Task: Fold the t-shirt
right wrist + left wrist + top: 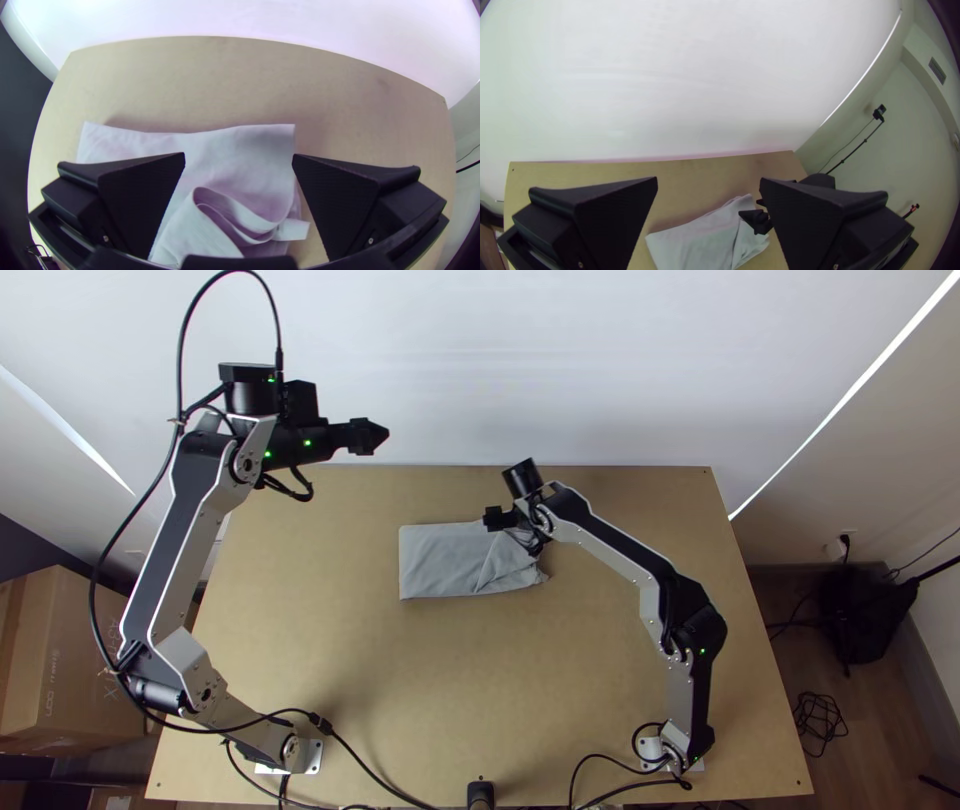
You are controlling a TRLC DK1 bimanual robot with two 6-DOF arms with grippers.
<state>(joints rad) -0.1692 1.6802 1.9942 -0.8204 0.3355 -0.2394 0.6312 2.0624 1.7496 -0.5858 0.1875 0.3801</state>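
T-shirt (435, 560): grey, lying on the tabletop (450, 690), around the middle side to side and more toward the far edge. It's folded down into a rough rectangle, longer from left to right.
Left end of the shirt: pretty neat, corners fairly square, cloth lying mostly smooth.
Right end of the shirt: kinda messy tbh. There's a diagonal fold, bunched cloth and a curled band (235, 205) with loops in it, plus a little tab (292, 230) poking out beside it.
Right hand (492, 519): over the far side of the shirt, right of its middle. Its two wide black fingers (137, 200) are well apart, with cloth visible through the gap. Can't tell if they touch the shirt.
Left hand (370, 436): out past the shirt's far left corner, well apart from it. Fingers (602, 215) spread wide, nothing between them.
White wall (450, 360): right behind the tabletop's far edge.
Cardboard box (80, 670): off to the left of the tabletop.
Loose cable (820, 720): tangled up on the floor, over on the right.
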